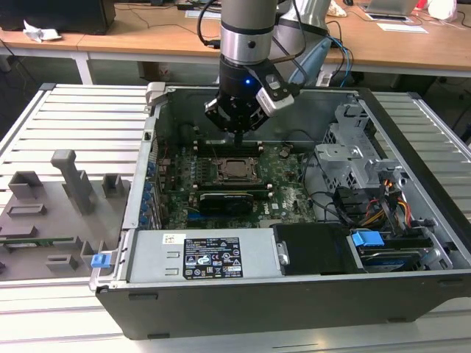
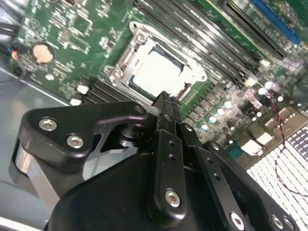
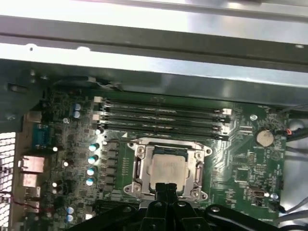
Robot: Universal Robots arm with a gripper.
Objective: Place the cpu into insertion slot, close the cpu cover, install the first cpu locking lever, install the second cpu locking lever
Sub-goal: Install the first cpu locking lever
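Note:
The cpu (image 1: 237, 168) lies flat in the insertion slot (image 1: 221, 175) on the green board inside the open computer case. In both wrist views its silver-tan top (image 2: 159, 73) (image 3: 168, 168) shows through the window of the cpu cover (image 2: 126, 54) (image 3: 139, 166), which lies down around it. My gripper (image 1: 239, 131) hangs a little above the socket's far edge. Its black fingers are pressed together with nothing between them, and the fingertips (image 2: 164, 99) (image 3: 167, 188) point at the socket's edge.
Long black memory slots (image 3: 163, 118) run beside the socket. A long black card (image 1: 229, 198) sits in front of it, a metal drive cage (image 1: 353, 151) and cables at the exterior view's right, a power supply (image 1: 199, 257) in front. Grey fixtures (image 1: 70, 184) stand outside the case.

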